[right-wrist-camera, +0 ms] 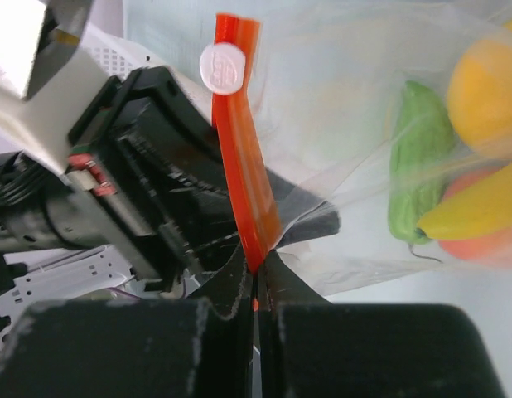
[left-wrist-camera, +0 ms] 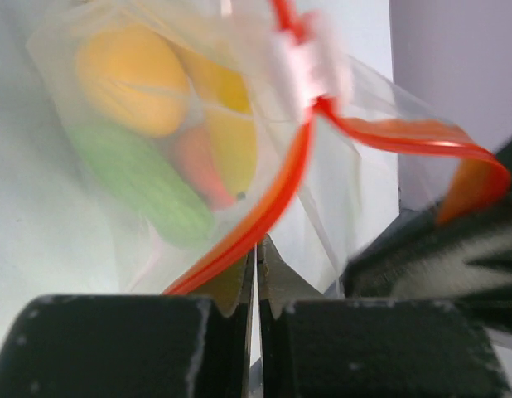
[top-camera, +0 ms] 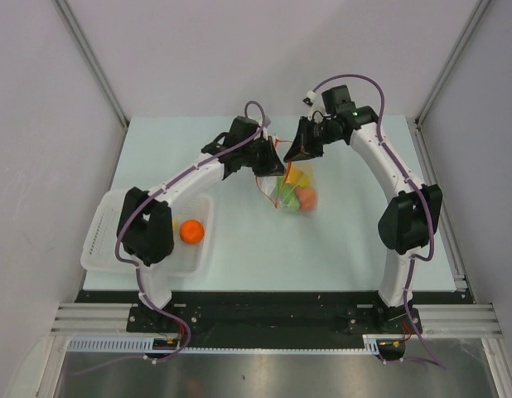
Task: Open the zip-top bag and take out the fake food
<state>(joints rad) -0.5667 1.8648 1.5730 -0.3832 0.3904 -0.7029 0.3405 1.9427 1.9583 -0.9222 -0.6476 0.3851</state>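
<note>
Well, the bag hangs over the table, mouth partly parted.
Left claw is shut on nothing, right claw pinches its zip strip; one orange piece lies in the basket, the other toy food not yet out.

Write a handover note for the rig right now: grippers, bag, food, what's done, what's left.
Left gripper: shut on nothing, close to the red-orange zip strip of the small clear plastic zip-top bag.
Right gripper: shut on the strip.
Bag: held by the right gripper over mid-table. The lips appear to part below the white slider.
Food: yellow, green and orange plastic pieces are inside the bag. One orange plastic fruit lies in the white mesh basket on the left.
Done: right grip set, mouth seemingly started.
Left: widen the mouth, take out the remaining pieces.
</note>
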